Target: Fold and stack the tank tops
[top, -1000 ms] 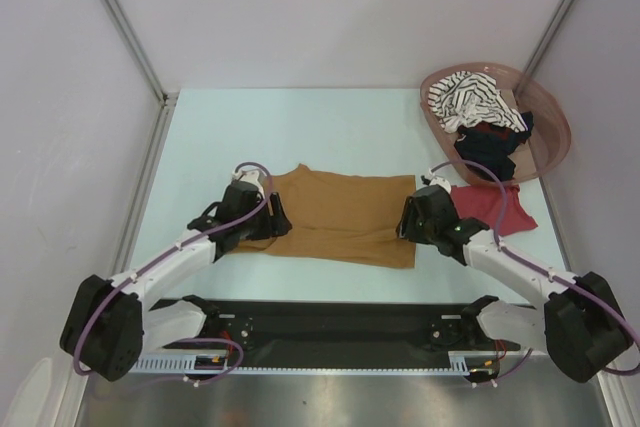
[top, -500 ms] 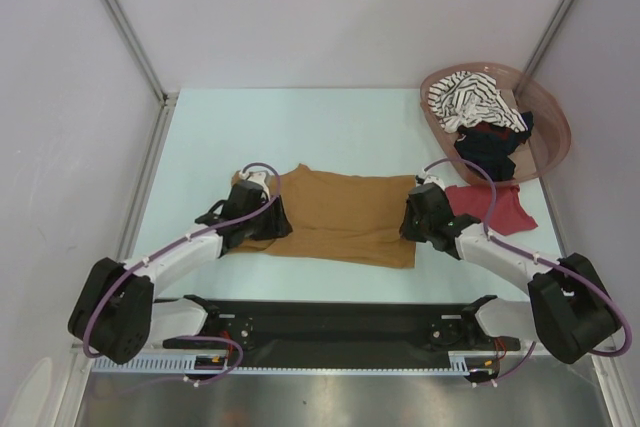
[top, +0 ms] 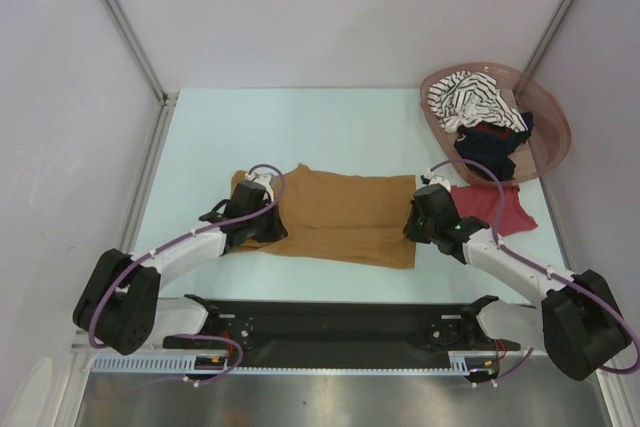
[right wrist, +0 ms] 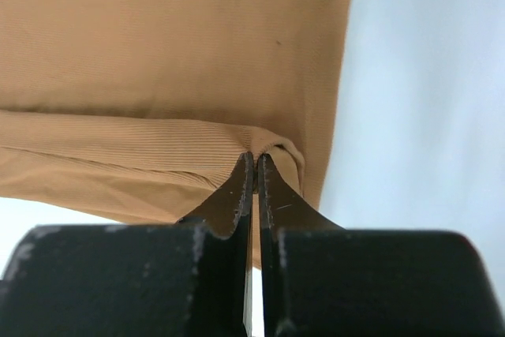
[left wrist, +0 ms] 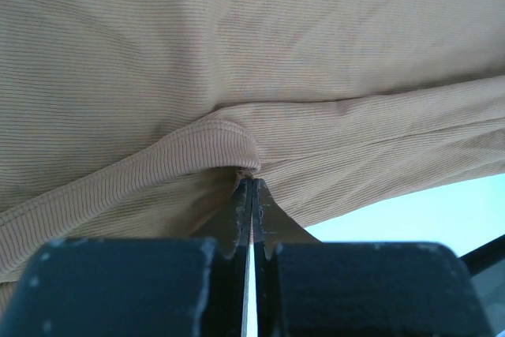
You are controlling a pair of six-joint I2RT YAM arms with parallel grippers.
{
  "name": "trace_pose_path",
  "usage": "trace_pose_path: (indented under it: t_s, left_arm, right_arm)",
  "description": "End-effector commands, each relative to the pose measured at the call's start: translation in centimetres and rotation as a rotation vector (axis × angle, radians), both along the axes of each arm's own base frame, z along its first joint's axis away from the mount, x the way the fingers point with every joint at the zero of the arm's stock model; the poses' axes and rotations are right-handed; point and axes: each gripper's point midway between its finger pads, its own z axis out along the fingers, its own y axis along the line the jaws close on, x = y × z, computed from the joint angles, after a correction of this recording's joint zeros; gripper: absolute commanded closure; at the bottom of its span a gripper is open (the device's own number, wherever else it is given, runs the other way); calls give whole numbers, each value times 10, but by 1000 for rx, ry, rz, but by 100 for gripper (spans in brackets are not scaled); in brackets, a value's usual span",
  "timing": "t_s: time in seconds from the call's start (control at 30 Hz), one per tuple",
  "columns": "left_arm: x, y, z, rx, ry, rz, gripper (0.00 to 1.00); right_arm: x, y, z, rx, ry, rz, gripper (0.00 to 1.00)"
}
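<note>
Surface: pale blue-green table [top: 340, 112], white walls around it.
Garment: the mustard-brown tank top [top: 340, 209] lies flat at the centre of the top view.
Left gripper [left wrist: 251, 189]: my jaws stood apart a second ago; now they pinch a ribbed fold at the cloth's left edge.
Right gripper [right wrist: 256, 165]: likewise just closed, nipping the hem at the right edge.
Waiting: dark red tank top [top: 497, 207] beside it; striped tank top [top: 470, 97] and black tank top [top: 490, 147] in the basket [top: 552, 127], upper right.
Meaning: I judge both grips set, so the fold can begin.

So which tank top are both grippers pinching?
The mustard-brown top, spread mid-table: left gripper and right gripper pinch its edges. The red top lies beside the basket; striped top and black top are in it.
</note>
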Motion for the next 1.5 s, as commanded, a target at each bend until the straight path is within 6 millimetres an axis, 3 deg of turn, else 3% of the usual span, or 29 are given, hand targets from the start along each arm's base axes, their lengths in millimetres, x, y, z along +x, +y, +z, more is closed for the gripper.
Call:
trace_pose_path:
  t_s: [0.0, 0.37, 0.67, 0.97, 1.03, 1.07, 1.17, 1.27, 1.47]
  left_arm:
    - [7, -8, 15, -34, -48, -28, 100]
    - [13, -8, 42, -58, -108, -7, 100]
    - [29, -5, 53, -25, -142, 36, 100]
    - [42, -10, 51, -15, -139, 36, 100]
    - [38, -11, 48, -16, -120, 22, 93]
    - [36, -12, 48, -22, -119, 14, 80]
    - [26, -11, 45, -41, -112, 0, 58]
    - [17, -10, 41, -60, -113, -11, 48]
    - [12, -16, 31, -78, -84, -45, 48]
  right_arm:
    - [-2, -6, 14, -4, -3, -48, 100]
    - [-17, -35, 20, -94, 42, -199, 100]
    - [-4, -40, 42, -148, -7, -215, 100]
    - [18, -34, 25, -188, 25, -204, 98]
    - [20, -34, 23, -187, 34, -202, 98]
    - [22, -33, 20, -191, 40, -201, 98]
    - [24, -30, 19, -182, 39, -191, 97]
    - [25, -29, 19, -176, 39, -185, 97]
    - [26, -28, 19, -168, 39, -182, 97]
